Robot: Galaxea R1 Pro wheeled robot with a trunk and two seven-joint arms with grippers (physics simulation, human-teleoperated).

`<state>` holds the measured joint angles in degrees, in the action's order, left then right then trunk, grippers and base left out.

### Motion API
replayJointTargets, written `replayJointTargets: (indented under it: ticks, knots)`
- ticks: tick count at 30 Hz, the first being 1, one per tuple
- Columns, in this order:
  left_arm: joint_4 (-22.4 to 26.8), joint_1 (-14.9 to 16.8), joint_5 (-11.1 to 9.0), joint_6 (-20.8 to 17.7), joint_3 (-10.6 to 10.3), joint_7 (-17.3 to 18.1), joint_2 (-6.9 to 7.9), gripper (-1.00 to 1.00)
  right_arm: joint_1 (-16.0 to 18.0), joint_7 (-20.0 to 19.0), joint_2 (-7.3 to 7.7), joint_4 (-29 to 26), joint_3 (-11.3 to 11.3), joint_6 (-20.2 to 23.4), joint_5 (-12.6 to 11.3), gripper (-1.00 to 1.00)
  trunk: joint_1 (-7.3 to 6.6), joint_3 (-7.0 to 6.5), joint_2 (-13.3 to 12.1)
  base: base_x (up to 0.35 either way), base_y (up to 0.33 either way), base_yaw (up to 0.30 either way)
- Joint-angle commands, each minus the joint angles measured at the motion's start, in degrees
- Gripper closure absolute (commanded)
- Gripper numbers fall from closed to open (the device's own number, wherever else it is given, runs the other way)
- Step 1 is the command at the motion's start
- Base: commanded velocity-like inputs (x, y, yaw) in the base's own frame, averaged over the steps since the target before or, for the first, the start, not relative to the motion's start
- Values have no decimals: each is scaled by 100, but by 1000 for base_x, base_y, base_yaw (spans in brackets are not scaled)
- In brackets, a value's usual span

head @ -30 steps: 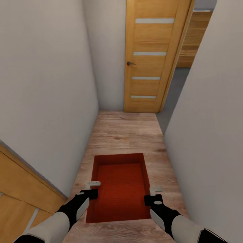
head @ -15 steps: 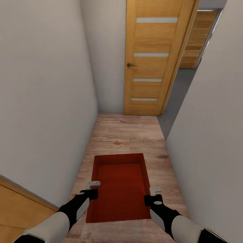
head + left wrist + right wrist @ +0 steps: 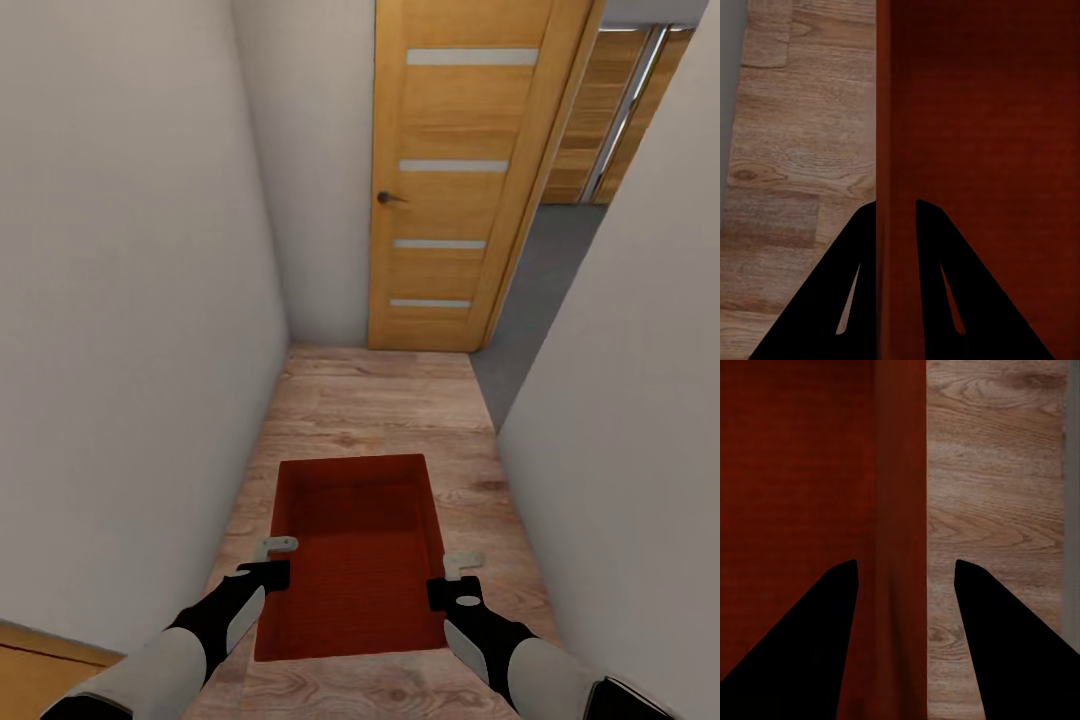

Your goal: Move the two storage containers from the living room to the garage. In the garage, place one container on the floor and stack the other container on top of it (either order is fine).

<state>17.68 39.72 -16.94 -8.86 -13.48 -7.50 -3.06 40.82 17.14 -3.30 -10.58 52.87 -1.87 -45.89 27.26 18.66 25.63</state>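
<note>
Both jaws pinching storage container [image 3: 355,555] walls; narrow corridor, wooden door [image 3: 455,175] ahead.

Narrow corridor [image 3: 380,400] between walls [image 3: 130,300], closed door [image 3: 450,180] ahead

Bare light wood plank floor [image 3: 380,410]

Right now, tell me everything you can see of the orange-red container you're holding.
The storage container is a rectangular open-top bin, orange-red, thin-walled, finely ribbed and empty. It is held level above the wood plank floor of a narrow hallway, long axis pointing ahead. The left gripper clamps its left wall and the right gripper straddles its right wall.
</note>
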Motion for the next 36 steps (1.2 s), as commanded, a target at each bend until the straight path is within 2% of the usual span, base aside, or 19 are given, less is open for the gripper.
replayJointTargets:
  ticks: [1, 36]
  knots:
    - [33, 1, 0, 16, -222, -84, 78, 100, 5, 17, 24, 11, -5, -7, -218, 100, 6, 9, 9, 323, 0, 0]
    - [29, 1, -3, 9, -218, -84, 78, 100, 5, 17, 23, 12, -5, -7, -218, 100, 6, 9, 9, 323, 0, 0]
